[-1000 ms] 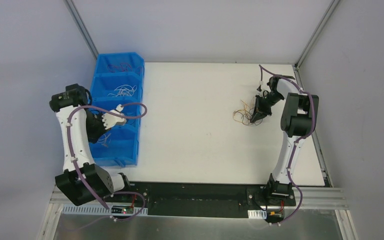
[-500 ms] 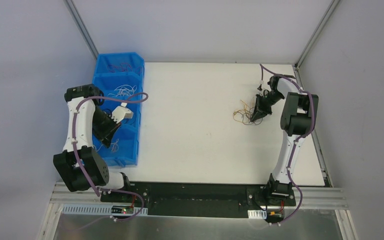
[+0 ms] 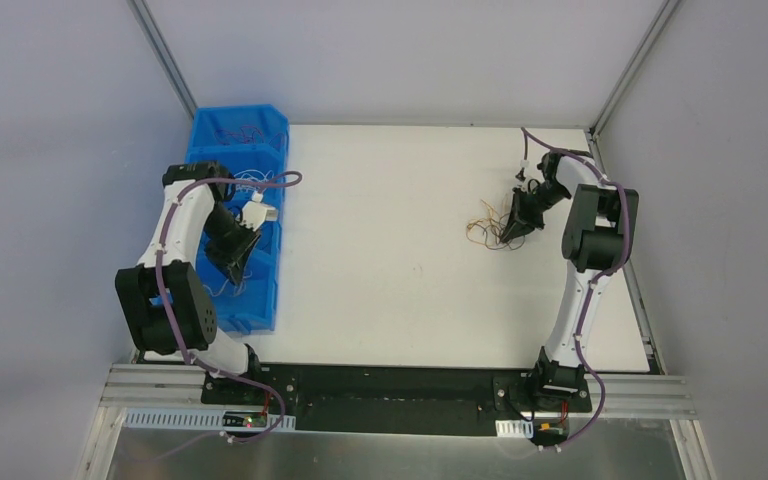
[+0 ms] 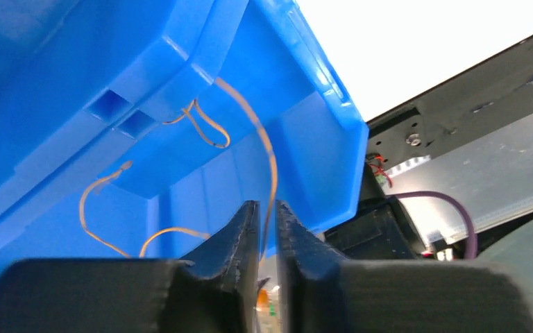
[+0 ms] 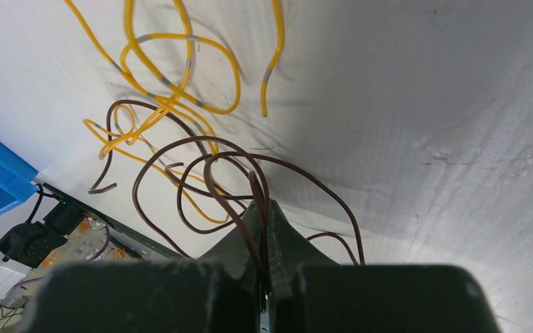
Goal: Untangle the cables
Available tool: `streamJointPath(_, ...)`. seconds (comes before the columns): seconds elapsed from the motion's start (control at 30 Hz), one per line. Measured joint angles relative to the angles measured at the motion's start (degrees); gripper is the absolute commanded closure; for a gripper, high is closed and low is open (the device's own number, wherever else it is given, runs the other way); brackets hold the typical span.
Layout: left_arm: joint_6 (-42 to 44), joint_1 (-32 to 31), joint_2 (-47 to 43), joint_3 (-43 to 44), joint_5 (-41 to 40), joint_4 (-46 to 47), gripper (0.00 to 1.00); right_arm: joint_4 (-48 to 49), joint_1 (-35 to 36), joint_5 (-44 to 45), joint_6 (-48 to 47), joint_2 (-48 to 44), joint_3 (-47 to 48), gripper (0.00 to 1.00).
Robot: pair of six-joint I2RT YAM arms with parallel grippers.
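Note:
The tangle of cables (image 3: 487, 229) lies on the white table at the right. In the right wrist view it is thin yellow wires (image 5: 180, 76) looped through dark brown wires (image 5: 180, 187). My right gripper (image 3: 511, 231) sits at the tangle's right edge, and in its own view (image 5: 264, 202) it is shut on a brown wire that runs down between the jaws. My left gripper (image 3: 239, 263) hangs over the blue bins. In its own view (image 4: 262, 208) it is slightly open around a thin orange wire (image 4: 264, 139) that rises from the jaws over the bin wall.
A row of blue bins (image 3: 263, 292) stands along the table's left edge, with white wires (image 3: 248, 181) and red wires (image 3: 240, 131) in the far compartments. More orange wires (image 4: 104, 194) lie in the near compartment. A black base rail (image 3: 400, 385) runs along the near edge.
My left arm has swung to the right, with its gripper now over the bins' inner side. My right gripper has hardly moved.

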Motion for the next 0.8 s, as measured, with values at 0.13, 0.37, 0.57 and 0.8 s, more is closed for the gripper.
streamJointPath(0.13,-0.15,0.02,-1.66,-0.24,-0.39,0.59,0.33,-0.52,-0.04,-2.10,-0.70,0.00,0.04,1.00)
streamJointPath(0.37,-2.62,-1.57,-7.26,11.50,8.66,0.17,0.21,-3.45,2.36,-12.11,-3.04,-0.04,0.04,1.00)
streamJointPath(0.57,-9.51,-13.97,-3.08,18.82,19.28,7.10,0.21,-5.22,9.29,-23.19,-3.85,-0.85,0.04,1.00)
streamJointPath(0.8,-13.42,-24.74,5.07,12.15,30.25,24.33,0.27,-5.33,14.01,-31.45,-4.70,-4.57,-0.83,1.00)
